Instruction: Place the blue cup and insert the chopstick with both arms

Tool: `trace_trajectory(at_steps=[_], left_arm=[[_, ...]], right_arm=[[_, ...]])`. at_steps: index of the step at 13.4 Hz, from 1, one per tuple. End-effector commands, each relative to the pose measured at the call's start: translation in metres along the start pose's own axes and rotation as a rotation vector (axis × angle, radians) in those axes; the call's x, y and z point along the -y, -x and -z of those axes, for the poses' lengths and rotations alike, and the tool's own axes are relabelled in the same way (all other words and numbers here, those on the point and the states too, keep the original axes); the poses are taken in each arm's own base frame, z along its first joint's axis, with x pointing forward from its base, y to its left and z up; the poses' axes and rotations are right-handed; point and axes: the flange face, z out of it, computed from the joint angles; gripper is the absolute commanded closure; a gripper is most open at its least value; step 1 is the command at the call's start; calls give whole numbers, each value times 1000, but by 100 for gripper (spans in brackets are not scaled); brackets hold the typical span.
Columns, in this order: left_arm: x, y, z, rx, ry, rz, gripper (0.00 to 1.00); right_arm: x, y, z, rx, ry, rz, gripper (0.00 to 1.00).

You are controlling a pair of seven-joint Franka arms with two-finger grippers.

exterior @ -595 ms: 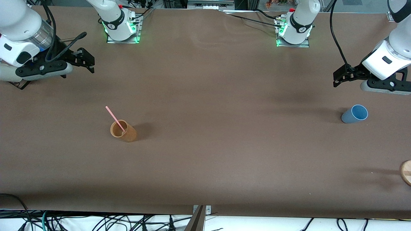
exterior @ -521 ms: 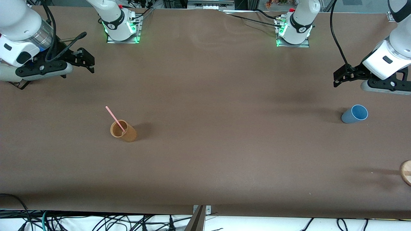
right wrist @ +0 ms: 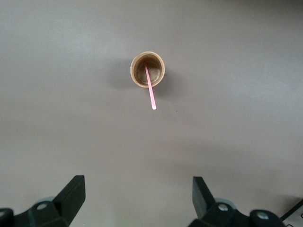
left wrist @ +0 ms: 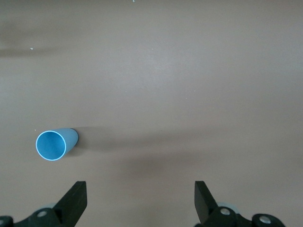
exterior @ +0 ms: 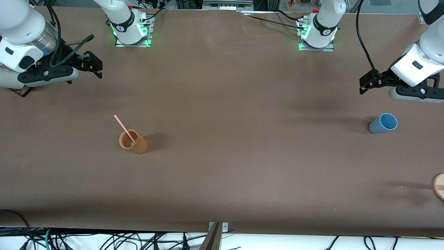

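Wide brown tabletop (exterior: 222, 104), two cups well apart on it. Toward the left arm's end, the blue cup (exterior: 383, 123) standing upright and bare on the cloth, mouth open, nothing inside; same cup seen from above in the left wrist view (left wrist: 56, 144), light rim, a long soft shadow trailing off it. Hanging over the tabletop close to that cup, near the edge at the left arm's end, the left pincer (exterior: 364, 84), black fingers (left wrist: 75, 200) spread wide, nothing between them, not touching the cup. Toward the right arm's end, a tan cup (exterior: 133, 141), upright, with the chopstick (exterior: 124, 128) standing in it, pale pink, leaning, its upper end poking well clear of the rim; from the right wrist view the same pair straight down, the tan cup (right wrist: 147, 70) a round ring and the chopstick (right wrist: 150, 91) slanting out across its rim. Up over the corner of the tabletop at the right arm's end, on the robots' edge, the right pincer (exterior: 94, 68), fingers (right wrist: 72, 195) spread apart too, holding nothing, well apart from the tan cup. At the edge of the tabletop at the left arm's end, nearer the front camera than the blue cup, a round wooden piece (exterior: 439, 186), only partly in frame.
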Motion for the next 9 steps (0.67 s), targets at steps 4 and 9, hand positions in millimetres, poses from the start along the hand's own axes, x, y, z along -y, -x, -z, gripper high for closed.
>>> trace_trajectory(at_steps=[4,9], left_arm=[[4,-5,-7,37,19,4,0],[79,-24,-45,92,28,119,0]], right_arm=[[-2,-2,-48,51,-21,10,0],[-10,-62,-176,94,-70,99,0]])
